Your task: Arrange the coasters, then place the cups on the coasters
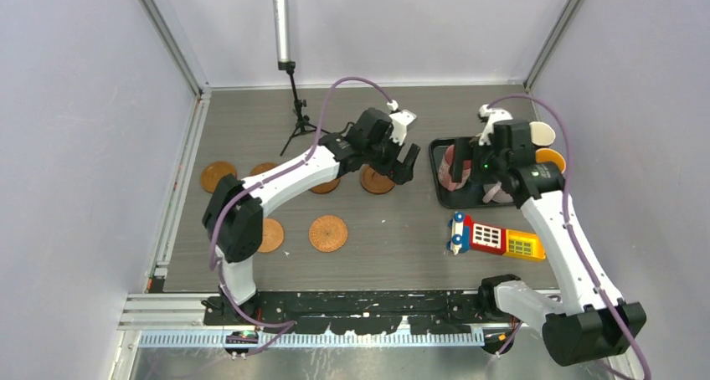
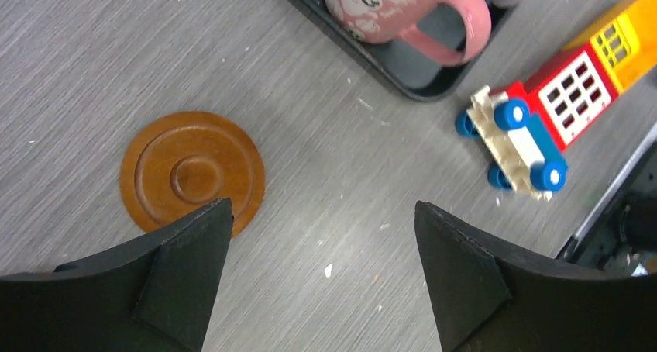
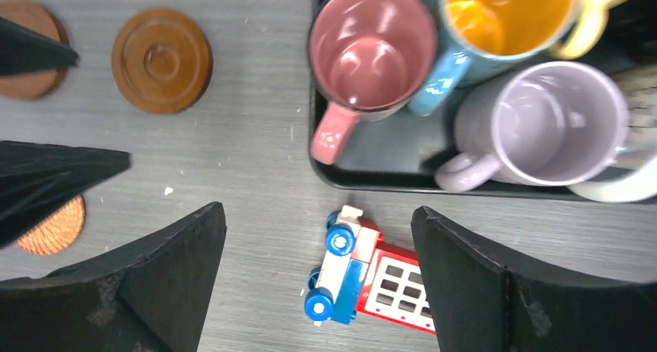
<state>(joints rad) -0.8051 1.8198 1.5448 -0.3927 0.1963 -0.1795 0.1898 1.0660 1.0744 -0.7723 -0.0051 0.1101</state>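
Top external view: six coasters (image 1: 328,233) lie flat on the desk (image 1: 402,229), left of a black tray (image 3: 387,157) where the cups (image 3: 372,46) stand packed together, pink, blue and lilac among them. The left pincer (image 2: 321,212) hovers beside one dark ringed coaster (image 2: 192,174), jaws wide apart and empty. The right pincer (image 3: 316,212) hangs over the tray's near edge and a toy vehicle (image 3: 364,278), jaws likewise apart, gripping nothing.
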